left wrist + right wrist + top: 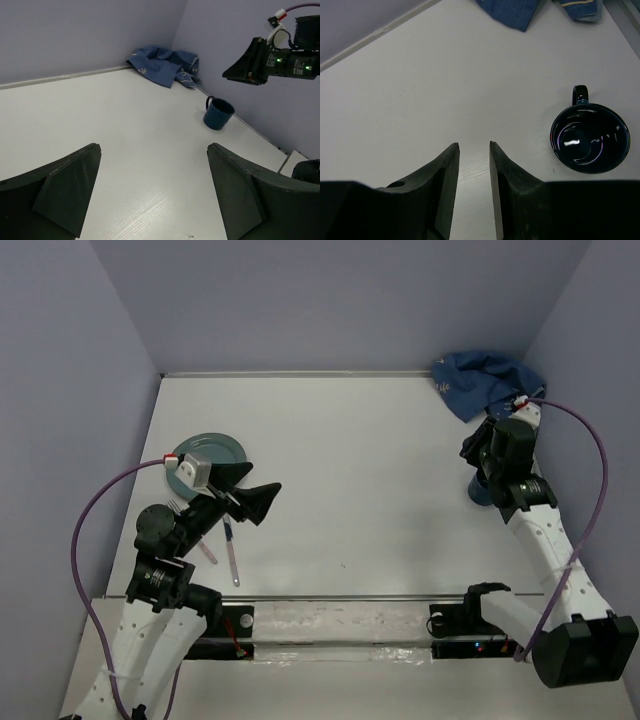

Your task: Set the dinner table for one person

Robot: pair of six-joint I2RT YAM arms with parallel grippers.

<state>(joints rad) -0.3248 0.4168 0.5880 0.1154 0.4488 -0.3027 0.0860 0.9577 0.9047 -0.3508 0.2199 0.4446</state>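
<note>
The dinner table [380, 460] is a large white tabletop. A teal plate [215, 452] lies at its left, partly under my left wrist. Utensils [232, 552] lie just near of it, with a fork end [178, 506] showing beside the arm. My left gripper [252, 496] is wide open and empty above the table, right of the plate; the left wrist view shows bare table between its fingers [152, 167]. A dark blue mug [590, 138] stands upright at the right, also in the left wrist view [218, 113]. My right gripper [473, 145] hovers left of the mug, jaws narrowly apart, empty.
A crumpled dark blue patterned cloth [485, 382] lies in the far right corner, also in the left wrist view [165, 62]. Purple walls close the far, left and right sides. The right arm [280, 57] hangs above the mug.
</note>
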